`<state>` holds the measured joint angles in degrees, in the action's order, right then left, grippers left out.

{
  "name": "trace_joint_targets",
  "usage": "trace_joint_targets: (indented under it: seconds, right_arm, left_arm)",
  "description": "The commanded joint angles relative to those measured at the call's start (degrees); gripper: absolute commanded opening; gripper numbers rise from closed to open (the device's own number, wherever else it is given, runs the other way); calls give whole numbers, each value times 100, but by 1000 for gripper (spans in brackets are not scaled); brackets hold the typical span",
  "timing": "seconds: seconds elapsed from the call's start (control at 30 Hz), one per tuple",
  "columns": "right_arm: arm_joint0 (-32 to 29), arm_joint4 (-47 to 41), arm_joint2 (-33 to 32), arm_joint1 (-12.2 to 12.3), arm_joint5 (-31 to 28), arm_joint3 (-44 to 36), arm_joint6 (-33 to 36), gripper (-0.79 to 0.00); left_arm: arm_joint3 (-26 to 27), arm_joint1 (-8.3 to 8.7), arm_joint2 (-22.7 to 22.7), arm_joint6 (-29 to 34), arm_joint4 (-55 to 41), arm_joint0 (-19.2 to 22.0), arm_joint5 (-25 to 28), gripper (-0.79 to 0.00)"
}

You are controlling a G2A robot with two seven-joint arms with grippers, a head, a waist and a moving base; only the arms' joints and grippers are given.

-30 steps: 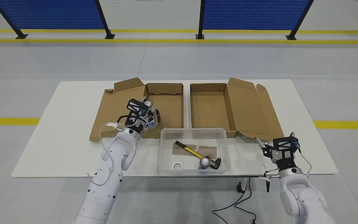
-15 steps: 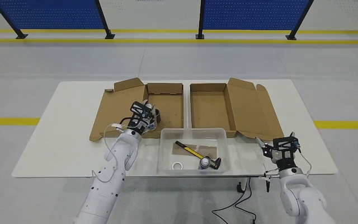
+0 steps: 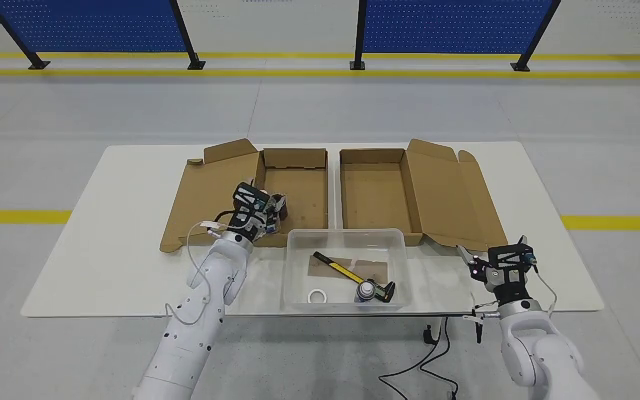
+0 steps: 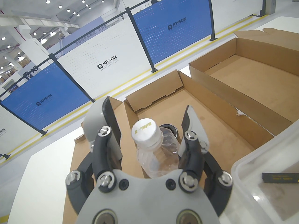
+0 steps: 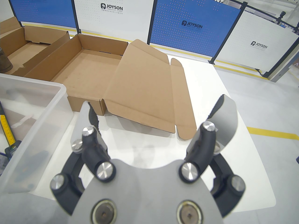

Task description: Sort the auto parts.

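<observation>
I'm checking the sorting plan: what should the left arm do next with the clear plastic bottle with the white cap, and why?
Probably leave it there and lift the left gripper away: the white-capped clear plastic bottle is already loose in the left brown cardboard box, where a dark round part lies.

we count two cardboard boxes (image 3: 305, 195) (image 3: 372, 200), one clear plastic bin (image 3: 345, 233), one hammer (image 3: 335, 267), one white ring (image 3: 318, 296), one plastic bottle (image 4: 153, 151).
</observation>
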<state>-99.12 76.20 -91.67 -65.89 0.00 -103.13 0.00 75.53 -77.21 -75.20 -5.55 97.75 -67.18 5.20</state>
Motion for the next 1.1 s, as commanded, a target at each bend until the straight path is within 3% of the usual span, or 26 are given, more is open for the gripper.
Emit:
trace_joint_targets:
  seconds: [0.0, 0.33, 0.53, 1.07]
  right_arm:
    - [0, 0, 0, 0, 0, 0, 0, 0]
    - [0, 0, 0, 0, 0, 0, 0, 0]
    - [0, 0, 0, 0, 0, 0, 0, 0]
    - [0, 0, 0, 0, 0, 0, 0, 0]
  left_arm:
    - [18, 0, 8, 2, 0, 6, -10, 0]
    - [722, -11, -4, 414, -430, -131, 68, 0]
    - [1432, 5, -70, 1215, -971, -299, 555, 0]
    - [2539, 144, -390, 1869, -1153, -1001, 1334, 0]
